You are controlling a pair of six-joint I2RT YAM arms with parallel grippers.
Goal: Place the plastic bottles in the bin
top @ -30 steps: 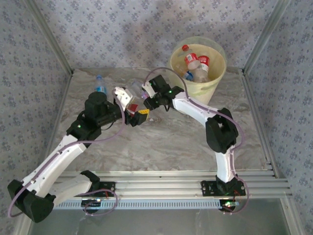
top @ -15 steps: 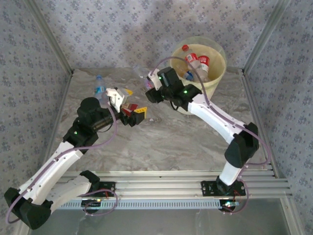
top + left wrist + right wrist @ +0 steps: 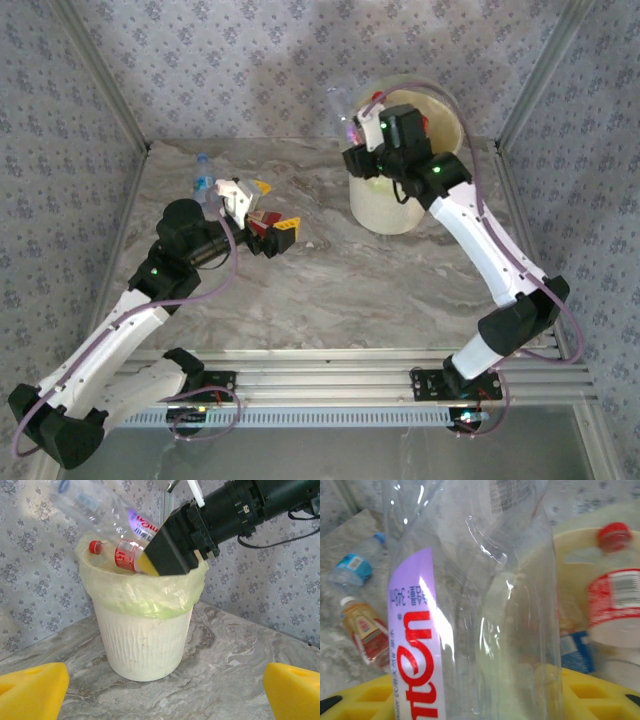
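Right arm (image 3: 480,240) extended, fingers (image 3: 167,550) gripping bottle (image 3: 100,510) above bin (image 3: 145,640)

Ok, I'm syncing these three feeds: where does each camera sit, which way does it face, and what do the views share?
Top external: fixed above and behind the bases, looking down on the grey marbled table; the white-and-black left arm and right arm show.
Left wrist: on the left arm, facing level across the table at the round pale-yellow plastic bin; its yellow fingertips frame the bottom corners.
Right wrist: on the right arm, looking along its held clear purple-labelled plastic bottle toward the bin; yellow pads below.
Shared: all three show that bottle at the bin.
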